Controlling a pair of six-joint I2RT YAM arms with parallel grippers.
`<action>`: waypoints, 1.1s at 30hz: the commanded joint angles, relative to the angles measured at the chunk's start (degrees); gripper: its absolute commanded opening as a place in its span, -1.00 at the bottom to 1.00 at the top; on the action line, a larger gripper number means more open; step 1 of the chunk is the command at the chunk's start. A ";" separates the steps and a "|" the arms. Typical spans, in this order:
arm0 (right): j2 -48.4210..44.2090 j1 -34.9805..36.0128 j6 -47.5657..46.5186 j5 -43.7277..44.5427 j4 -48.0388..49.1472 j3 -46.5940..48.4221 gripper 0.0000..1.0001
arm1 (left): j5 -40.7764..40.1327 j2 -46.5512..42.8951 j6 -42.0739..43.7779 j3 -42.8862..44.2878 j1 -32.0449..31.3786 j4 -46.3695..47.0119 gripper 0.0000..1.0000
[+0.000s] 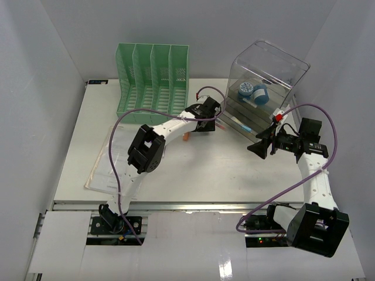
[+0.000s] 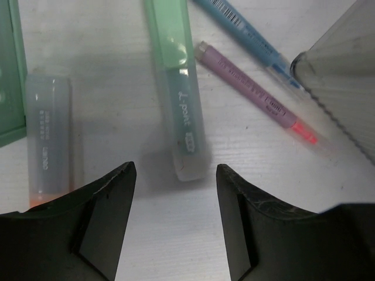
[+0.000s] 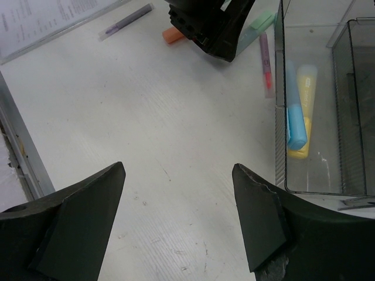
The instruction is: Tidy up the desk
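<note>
**Both grippers open, nothing held**

Left arm [image 1: 167,126]: reaching forward to the far middle of the desk [image 1: 222,170], elbow folding back toward the left side, wrist tipping down.

Left gripper [image 2: 174,170]: hanging just over the surface, jaws standing apart, gripping nothing. Lining up with the near end of a green highlighter [image 2: 184,111] lying just past the tips, its length running away from the gripper. Orange highlighter [image 2: 48,140] lying to its left, roughly parallel. Pink pen [image 2: 252,93] and blue pen [image 2: 246,32] lying slanted to its right, beside the clear organizer [image 1: 263,88].

Right arm [image 1: 316,181]: bending in from the right, wrist pointing left.

Right gripper [image 3: 179,168]: hovering over bare desk near the organizer's front, jaws spread wide, holding nothing.

Desk: lying flat under both arms, long axis running left to right in the top view, metal rail [image 1: 193,205] lining the near edge by the arm bases. Green file rack [image 1: 153,79] standing at the far left.
</note>
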 commanded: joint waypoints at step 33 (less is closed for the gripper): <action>-0.73 -2.83 -2.27 -5.19 -3.33 -0.16 0.60 | 8.63 -13.78 -1.05 -17.21 1.50 12.62 -0.89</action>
